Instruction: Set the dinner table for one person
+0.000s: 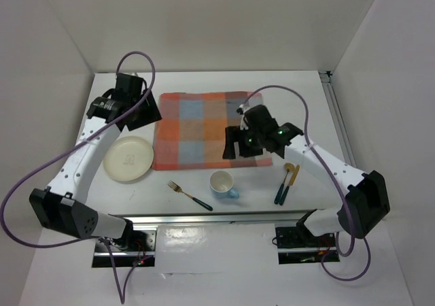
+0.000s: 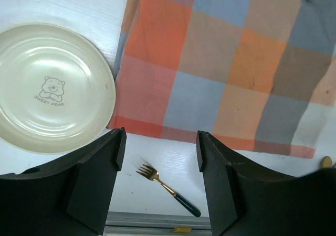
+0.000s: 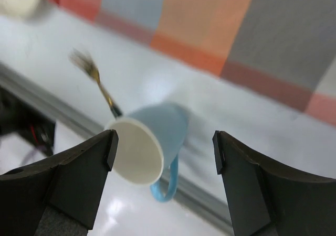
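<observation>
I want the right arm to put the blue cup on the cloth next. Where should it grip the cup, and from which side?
Probably the rim, from straight above. The blue cup stands upright with its mouth open upward, so the right gripper could set its jaws astride the wall. Choose the far side, since the handle sticks out toward the near-right.

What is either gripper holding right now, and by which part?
Nothing. The left gripper and the right gripper are both open and empty. The cup shows between the right one's fingers, but they are not touching it.
</observation>
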{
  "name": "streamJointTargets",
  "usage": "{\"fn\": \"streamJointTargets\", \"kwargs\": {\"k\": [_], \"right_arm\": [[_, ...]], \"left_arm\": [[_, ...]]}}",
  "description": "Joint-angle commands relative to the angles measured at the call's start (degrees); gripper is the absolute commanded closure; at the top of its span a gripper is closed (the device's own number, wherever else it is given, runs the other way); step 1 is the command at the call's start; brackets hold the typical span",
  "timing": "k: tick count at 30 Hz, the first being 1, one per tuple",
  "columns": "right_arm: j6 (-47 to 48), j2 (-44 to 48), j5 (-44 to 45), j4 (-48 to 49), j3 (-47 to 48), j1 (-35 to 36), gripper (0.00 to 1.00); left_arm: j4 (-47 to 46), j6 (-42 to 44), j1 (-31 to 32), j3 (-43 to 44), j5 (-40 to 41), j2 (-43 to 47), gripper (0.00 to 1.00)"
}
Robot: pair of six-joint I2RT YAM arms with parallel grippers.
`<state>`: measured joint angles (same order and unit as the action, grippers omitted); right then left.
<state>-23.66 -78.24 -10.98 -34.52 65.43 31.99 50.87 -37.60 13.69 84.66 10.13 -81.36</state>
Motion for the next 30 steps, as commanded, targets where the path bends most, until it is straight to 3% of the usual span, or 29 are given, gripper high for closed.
{"fn": "streamJointTargets", "kwargs": {"k": [1,5,11,13,15,17,20,21,22,23,30], "right_arm": [[0.8,2.6,0.6,-4.0,-3.8,5.9,0.14],[-0.3,2.4,1.7,-2.6,-5.8,12.0,0.14],[-0.9,-2.6,4.1,-0.6,-5.3,14.3,0.2],[-0.9,-3.7,4.1,0.1,-5.3,14.9,0.28],[-1.4,-4.6,4.7,0.8,-5.8,15.4,0.44],[-1.9,-6.1,5.3,1.9,-5.8,15.4,0.51],[-1.9,-7.5,6.0,1.9,-6.5,15.9,0.71],[-2.4,-7.5,7.3,1.3,-5.8,15.9,0.8],[-2.4,-7.5,8.2,0.6,-4.3,15.9,0.96],[-2.4,-7.5,9.3,-0.4,-3.2,15.9,1.0],[-1.7,-12.5,20.4,-15.2,17.9,12.5,1.0]], "left_arm": [[-0.2,1.1,-0.1,0.8,2.8,3.5,0.27],[-0.2,1.1,-0.1,0.2,2.8,3.5,0.27],[-0.2,0.6,-0.1,-1.8,0.1,3.5,0.27],[-0.2,0.6,-0.1,-2.4,0.1,3.5,0.27],[-0.2,0.6,-0.1,-2.4,0.1,3.5,0.27],[-0.2,0.6,-0.1,-3.0,0.1,3.5,0.27],[-0.7,0.6,-0.1,-3.5,0.1,4.0,0.27],[-0.7,0.6,-0.1,-3.5,0.1,4.0,0.27],[-0.7,0.6,-0.1,-3.5,0.7,4.0,0.27],[-0.7,0.6,-0.1,-3.5,0.7,4.0,0.27],[-0.7,0.6,-0.1,-2.5,1.2,3.0,0.27]]}}
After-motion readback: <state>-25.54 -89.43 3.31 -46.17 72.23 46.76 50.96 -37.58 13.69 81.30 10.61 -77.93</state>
